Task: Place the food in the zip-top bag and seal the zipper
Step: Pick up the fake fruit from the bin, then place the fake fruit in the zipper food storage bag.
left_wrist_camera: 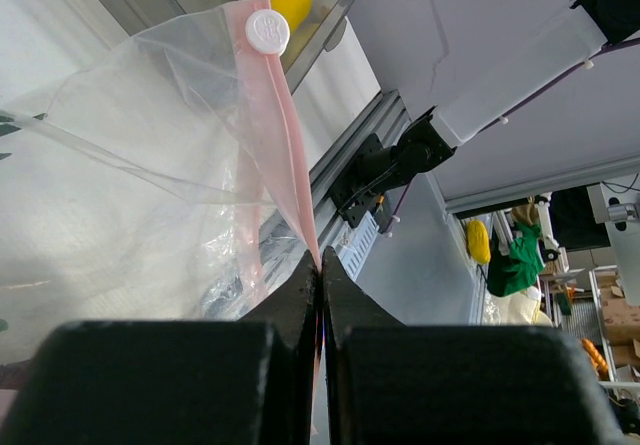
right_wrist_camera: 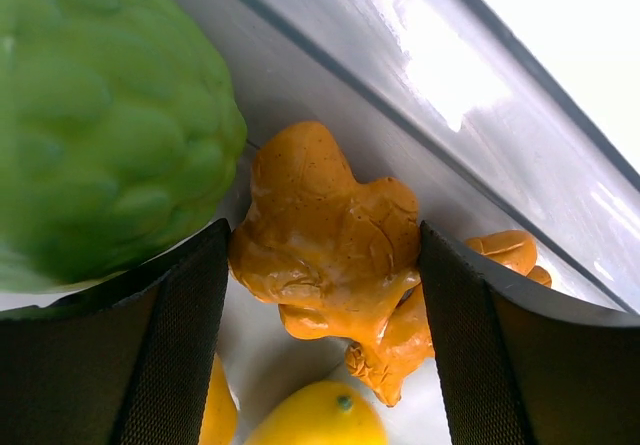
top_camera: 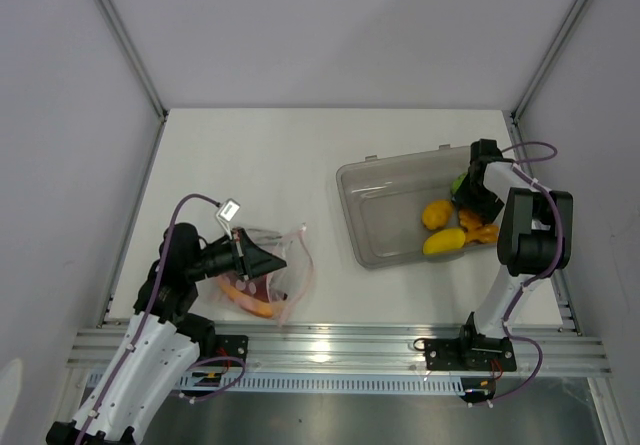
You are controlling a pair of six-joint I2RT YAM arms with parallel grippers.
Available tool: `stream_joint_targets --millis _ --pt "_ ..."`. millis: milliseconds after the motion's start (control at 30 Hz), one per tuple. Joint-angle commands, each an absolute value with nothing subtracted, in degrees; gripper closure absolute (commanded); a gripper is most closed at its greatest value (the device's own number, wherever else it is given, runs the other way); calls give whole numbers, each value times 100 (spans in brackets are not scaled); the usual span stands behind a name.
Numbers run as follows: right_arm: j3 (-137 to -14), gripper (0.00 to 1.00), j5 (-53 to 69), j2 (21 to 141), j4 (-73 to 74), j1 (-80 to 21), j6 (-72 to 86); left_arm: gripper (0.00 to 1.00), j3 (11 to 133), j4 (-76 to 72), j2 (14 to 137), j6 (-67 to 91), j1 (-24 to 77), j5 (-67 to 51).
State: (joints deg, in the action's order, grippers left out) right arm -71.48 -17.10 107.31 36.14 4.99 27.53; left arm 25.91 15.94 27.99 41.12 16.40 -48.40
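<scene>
Left end effector (left_wrist_camera: pixel 320 300) clamps pinkish-red zipper strip (left_wrist_camera: pixel 287 160) of clear crinkly bag (left_wrist_camera: pixel 130 195). Right end effector (right_wrist_camera: pixel 322 265) closed on knobbly orange piece (right_wrist_camera: pixel 330 230) in grey bin (top_camera: pixel 385 220).

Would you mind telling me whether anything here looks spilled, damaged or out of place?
Nothing stands out. The left pincer is shut on the zipper of the zip-top bag, and the right pincer is closed on an orange knobby piece inside the grey bin, beside a green bumpy fruit.
</scene>
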Motion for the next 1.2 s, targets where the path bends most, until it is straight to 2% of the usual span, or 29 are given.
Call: stream_joint_targets --millis 0,33,67,133,167,267,300,333,367,600,767,1000,1100,1167 --pt "-7005 38 -1617 10907 3287 483 2733 99 2575 1362 2760 4166 1670 -4939" --pt "-6979 43 -1608 10881 3261 483 2716 99 2575 1380 2751 4175 1670 -4939" --pt "-6961 56 -1591 10837 3252 483 2725 99 2645 1397 2725 4175 1670 -4939" --pt "-6952 67 -1565 10776 3235 483 2733 99 2593 1441 2681 4201 1670 -4922" --pt "-6952 76 -1547 10688 3243 483 2725 99 2619 1468 2637 4210 1670 -4904" --pt "-6961 91 -1599 10452 3357 483 2733 100 2619 1555 2549 4236 1670 -4843" --pt "-6970 92 -1634 10363 3401 483 2733 99 2637 1590 2531 4245 1670 -4834" --pt "-6978 98 -1704 10284 3445 483 2742 100 2645 1608 2514 4245 1670 -4817" --pt "-6979 100 -1722 10092 3541 492 2742 100 2646 1661 2496 4254 1670 -4808" --pt "-6724 100 -1618 8845 3639 519 2637 99 2698 1915 2320 4298 1670 -4650" --pt "-6592 100 -933 7903 3683 484 2532 99 2891 2267 2259 4254 1670 -4474" --pt "-6399 100 1052 6496 3244 -289 2610 99 3225 2698 2092 4342 1670 -4403" --pt "-6372 100 2351 6223 2840 -956 2908 99 3497 2952 2057 4298 1670 -4360" --pt "-6407 100 2679 6092 2463 -1676 3197 99 3586 3181 2065 4237 1670 -4298"
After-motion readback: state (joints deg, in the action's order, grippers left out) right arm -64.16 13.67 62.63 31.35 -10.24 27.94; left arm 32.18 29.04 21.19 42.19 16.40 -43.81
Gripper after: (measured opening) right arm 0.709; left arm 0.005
